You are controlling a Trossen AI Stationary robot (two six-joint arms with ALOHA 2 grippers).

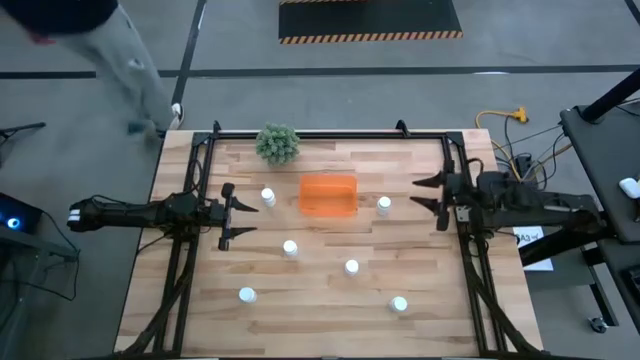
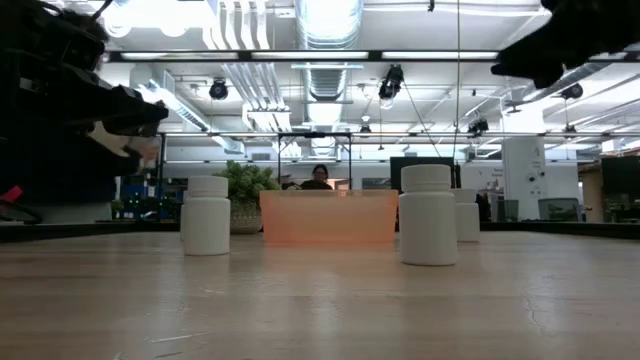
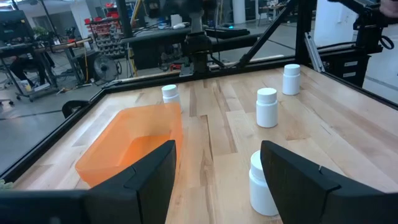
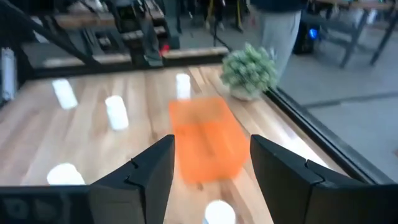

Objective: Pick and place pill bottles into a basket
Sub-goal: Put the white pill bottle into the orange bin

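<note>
The orange basket [image 1: 328,195] sits on the wooden table a little behind its middle. Several white pill bottles stand upright around it: one just left of it [image 1: 268,197], one just right [image 1: 384,205], and others nearer the front [image 1: 290,248] [image 1: 351,267] [image 1: 247,294] [image 1: 399,304]. My left gripper [image 1: 228,213] [image 3: 217,149] hovers open at the table's left side, pointing at the basket [image 3: 130,146], with nothing between its fingers. My right gripper [image 1: 420,194] [image 4: 211,143] hangs open at the right side, raised above the table, facing the basket [image 4: 208,140].
A green bushy plant [image 1: 278,143] stands at the far edge, behind the basket's left end. Black frame rails [image 1: 330,134] run along the table's far, left and right sides. A person [image 1: 120,50] is on the floor beyond the far left corner.
</note>
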